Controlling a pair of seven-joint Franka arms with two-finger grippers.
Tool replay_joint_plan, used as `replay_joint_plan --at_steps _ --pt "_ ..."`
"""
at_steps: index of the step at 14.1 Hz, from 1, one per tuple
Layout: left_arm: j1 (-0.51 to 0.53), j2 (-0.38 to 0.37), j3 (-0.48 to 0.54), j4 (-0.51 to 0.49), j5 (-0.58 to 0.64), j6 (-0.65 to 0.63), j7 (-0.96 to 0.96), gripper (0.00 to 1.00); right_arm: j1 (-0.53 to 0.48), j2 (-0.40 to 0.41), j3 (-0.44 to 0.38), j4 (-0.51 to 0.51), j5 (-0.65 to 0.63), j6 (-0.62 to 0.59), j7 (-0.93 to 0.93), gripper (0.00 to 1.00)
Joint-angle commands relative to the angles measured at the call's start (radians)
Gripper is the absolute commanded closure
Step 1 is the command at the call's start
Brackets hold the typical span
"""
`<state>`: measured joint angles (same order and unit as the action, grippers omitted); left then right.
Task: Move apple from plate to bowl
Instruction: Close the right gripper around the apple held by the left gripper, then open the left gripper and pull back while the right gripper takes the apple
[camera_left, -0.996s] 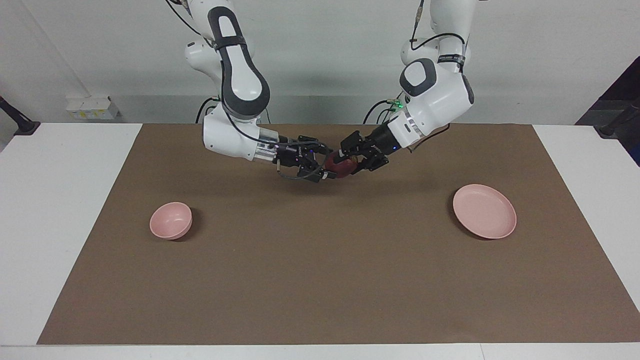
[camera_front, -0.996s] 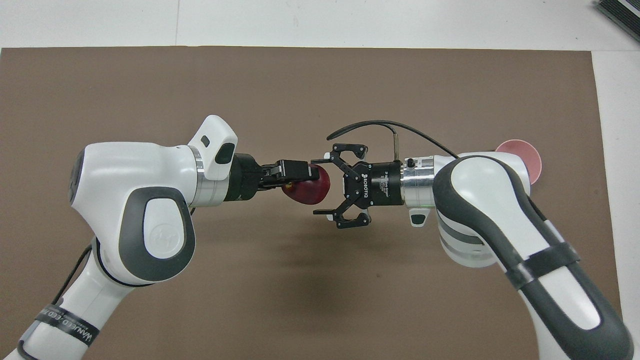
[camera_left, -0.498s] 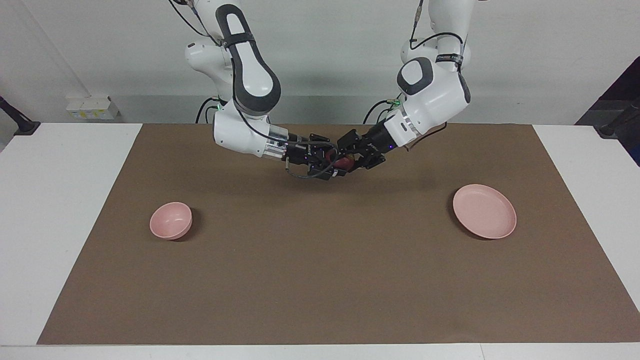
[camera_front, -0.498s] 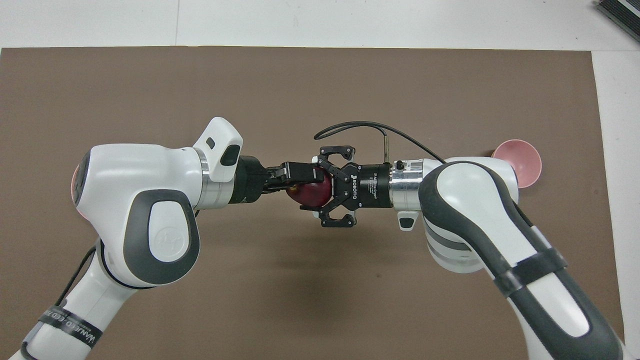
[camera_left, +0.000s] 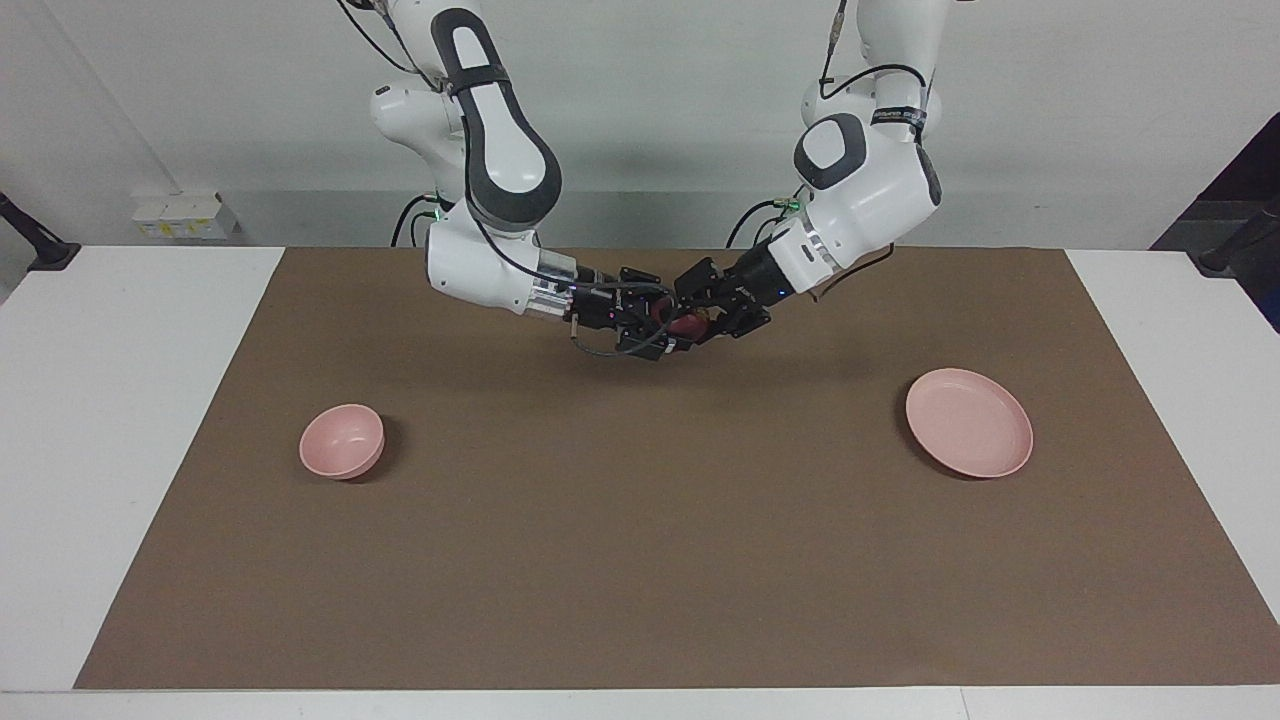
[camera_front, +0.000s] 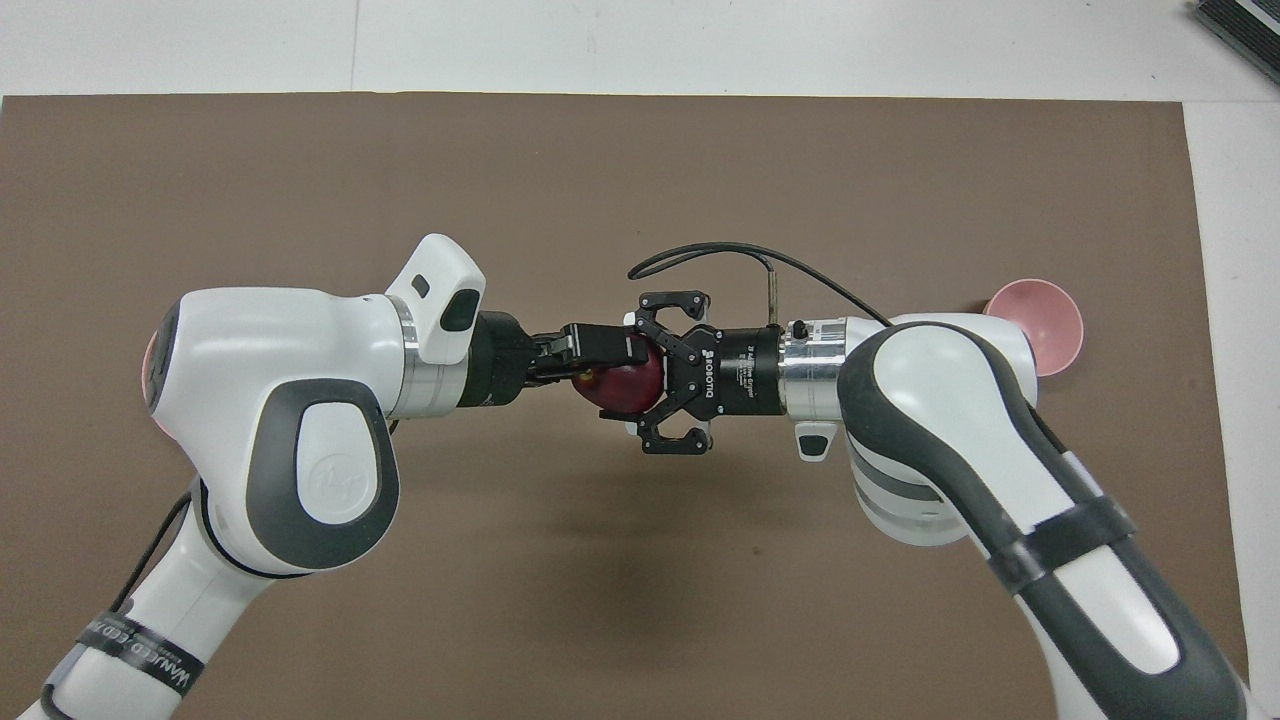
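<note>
Dark red apple (camera_front: 625, 382) clamped in left tool (camera_front: 600, 362), right tool (camera_front: 652, 373) clamped on it too.

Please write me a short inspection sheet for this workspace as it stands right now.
Surface: brown mat on a white table.
Job's things: small dark red apple in the air over mid-mat; flat pale pink plate bare, toward the left arm's end; deep pale pink bowl bare, toward the right arm's end.
Clutter: nothing seen.
Grippers: left gripper shut on the apple; right gripper shut on it too, its fingers either side of the apple.
Cables: black cable looping off the right wrist.
Surroundings: white wall, socket box.
</note>
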<state>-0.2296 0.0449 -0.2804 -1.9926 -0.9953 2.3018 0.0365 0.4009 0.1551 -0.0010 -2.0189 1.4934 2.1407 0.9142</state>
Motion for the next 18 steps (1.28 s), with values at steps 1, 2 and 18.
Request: replay_joint_plan --at_steps 1,2,18 --pt "-0.005 -0.010 0.004 0.003 -0.002 0.005 -0.020 0.74 -0.011 -0.009 -0.005 0.009 -0.005 -0.010 0.011 1.00" --pt "-0.005 -0.010 0.004 0.003 0.000 0.005 -0.021 0.48 -0.019 -0.012 -0.007 0.011 -0.009 -0.012 0.014 1.00" --pt "0.076 0.000 0.018 0.032 0.516 -0.056 -0.017 0.00 -0.085 -0.040 -0.013 0.077 -0.574 -0.018 -0.023 1.00"
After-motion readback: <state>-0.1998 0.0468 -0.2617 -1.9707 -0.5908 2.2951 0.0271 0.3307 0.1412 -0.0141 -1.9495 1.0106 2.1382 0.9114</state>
